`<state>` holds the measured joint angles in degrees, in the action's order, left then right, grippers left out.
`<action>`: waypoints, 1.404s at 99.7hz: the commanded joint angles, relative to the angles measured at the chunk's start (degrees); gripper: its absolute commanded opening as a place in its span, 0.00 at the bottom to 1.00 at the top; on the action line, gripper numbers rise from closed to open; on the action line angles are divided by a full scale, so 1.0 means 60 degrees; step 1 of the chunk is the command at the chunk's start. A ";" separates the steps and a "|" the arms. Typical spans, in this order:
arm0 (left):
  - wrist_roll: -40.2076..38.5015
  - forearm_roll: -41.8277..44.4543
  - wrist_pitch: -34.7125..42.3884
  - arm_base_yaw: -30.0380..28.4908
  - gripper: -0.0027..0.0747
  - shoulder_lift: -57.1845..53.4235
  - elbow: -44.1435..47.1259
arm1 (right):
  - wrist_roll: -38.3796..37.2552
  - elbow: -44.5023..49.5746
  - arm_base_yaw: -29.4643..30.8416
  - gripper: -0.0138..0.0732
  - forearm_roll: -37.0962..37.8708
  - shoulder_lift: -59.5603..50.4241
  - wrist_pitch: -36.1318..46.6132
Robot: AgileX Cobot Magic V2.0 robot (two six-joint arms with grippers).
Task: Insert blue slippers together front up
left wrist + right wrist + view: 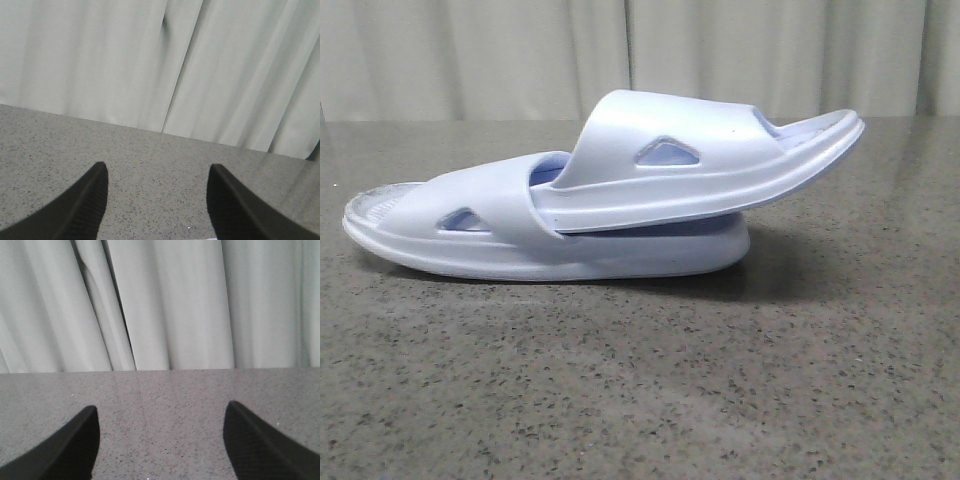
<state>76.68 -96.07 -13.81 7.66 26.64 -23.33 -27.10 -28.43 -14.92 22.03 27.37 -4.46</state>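
I see upper slipper (710, 160) heel hidden under lower slipper (510, 230) strap; 2 wrist views crop finger bases.

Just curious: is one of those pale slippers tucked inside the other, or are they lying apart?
Tucked in. The upper slipper has one end pushed under the strap of the lower slipper and rests tilted on its footbed.

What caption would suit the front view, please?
Upper slipper slotted under the strap of the lower slipper on the speckled table.
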 commanded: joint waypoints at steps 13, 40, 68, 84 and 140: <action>0.0006 0.0318 0.0573 0.0081 0.53 -0.1552 0.0798 | 0.0084 -0.0175 0.0069 0.68 0.1134 -0.1451 -0.0663; 0.0006 0.0669 0.1015 0.0081 0.53 -0.2947 0.1807 | 0.0084 0.0882 0.0069 0.68 0.1133 -0.3512 -0.1776; 0.0006 0.1057 0.1290 0.0081 0.53 -0.3019 0.2800 | 0.0084 0.1385 0.0069 0.68 0.1073 -0.4399 -0.2890; 0.0006 0.1057 0.1313 0.0081 0.53 -0.3019 0.2908 | 0.0084 0.1601 0.0069 0.68 0.1158 -0.4399 -0.2697; 0.0006 0.1057 0.1275 0.0081 0.06 -0.3019 0.2908 | 0.0084 0.1607 0.0069 0.04 0.1170 -0.4399 -0.1597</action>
<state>76.68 -89.41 -6.19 7.66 7.95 -4.32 -27.10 -17.54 -14.92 27.63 0.34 -18.66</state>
